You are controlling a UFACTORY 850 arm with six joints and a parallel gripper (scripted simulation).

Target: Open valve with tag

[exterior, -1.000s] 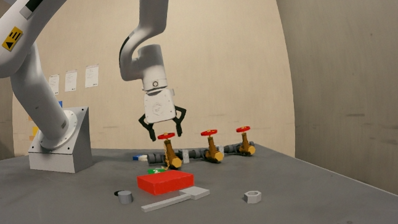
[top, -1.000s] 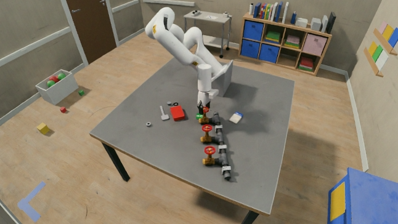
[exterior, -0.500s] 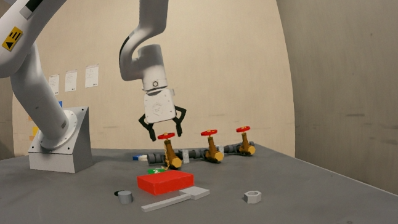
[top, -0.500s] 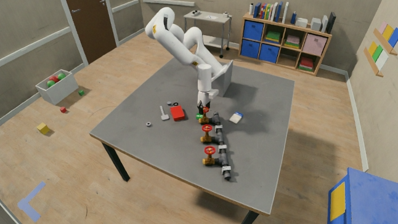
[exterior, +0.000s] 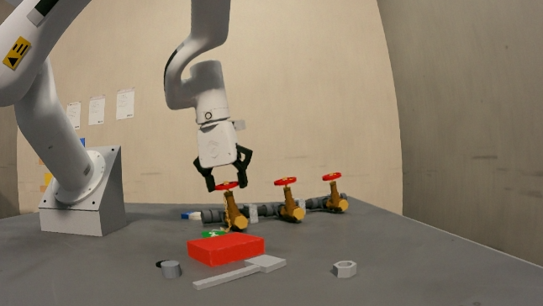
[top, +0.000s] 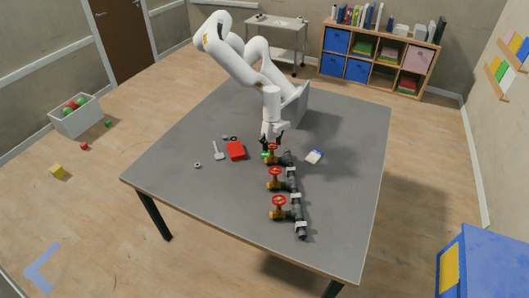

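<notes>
Three brass valves with red handwheels stand along a dark grey pipe (top: 293, 188) on the table. The valve nearest the robot base (top: 272, 146) (exterior: 227, 186) has a chain hanging from it down to a green tag (top: 264, 155) (exterior: 213, 233) lying on the table. The middle valve (top: 274, 170) (exterior: 285, 181) and the far valve (top: 279, 200) (exterior: 331, 176) carry no tag. My gripper (top: 271, 142) (exterior: 224, 183) points down and is open, with its fingers on either side of the tagged valve's handwheel, at the wheel's height. What the tag says is too small to read.
A red block (top: 236, 150) (exterior: 225, 248), a grey hammer-shaped piece (top: 217, 152) (exterior: 239, 271), a grey cylinder (exterior: 171, 269), a black ring (top: 233, 138) and a hex nut (top: 197, 164) (exterior: 345, 268) lie left of the valves. A white and blue block (top: 314, 155) lies beyond the pipe.
</notes>
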